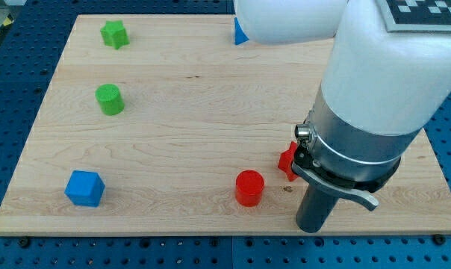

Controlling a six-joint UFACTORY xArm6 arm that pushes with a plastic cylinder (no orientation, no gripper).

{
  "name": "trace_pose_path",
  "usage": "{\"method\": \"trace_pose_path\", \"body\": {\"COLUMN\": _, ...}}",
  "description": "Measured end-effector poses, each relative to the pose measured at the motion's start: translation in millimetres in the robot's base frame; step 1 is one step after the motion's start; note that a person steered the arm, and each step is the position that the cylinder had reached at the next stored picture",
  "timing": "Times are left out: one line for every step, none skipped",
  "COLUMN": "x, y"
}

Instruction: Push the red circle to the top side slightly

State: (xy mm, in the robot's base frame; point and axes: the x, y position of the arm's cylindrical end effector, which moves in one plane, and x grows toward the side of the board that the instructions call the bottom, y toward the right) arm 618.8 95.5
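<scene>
The red circle is a short red cylinder standing near the board's bottom edge, right of the middle. My tip rests on the board to the right of the red circle and a little lower in the view, with a clear gap between them. A second red block, its shape partly hidden by the arm, lies just above and to the left of the tip.
A green star sits at the top left, a green cylinder below it, and a blue cube at the bottom left. A blue block at the top edge is partly hidden by the arm. The wooden board ends just below the tip.
</scene>
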Motion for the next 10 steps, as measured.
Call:
{"method": "trace_pose_path", "body": {"x": -1, "y": -33}}
{"method": "trace_pose_path", "body": {"x": -1, "y": -33}}
{"method": "trace_pose_path", "body": {"x": -2, "y": -40}}
{"method": "trace_pose_path", "body": {"x": -4, "y": -44}}
{"method": "trace_pose_path", "body": {"x": -5, "y": -44}}
{"method": "trace_pose_path", "body": {"x": -6, "y": -44}}
{"method": "trace_pose_path", "body": {"x": -6, "y": -44}}
{"method": "trace_pose_path", "body": {"x": -6, "y": -60}}
{"method": "trace_pose_path", "body": {"x": -18, "y": -64}}
{"method": "trace_pose_path", "body": {"x": -34, "y": -64}}
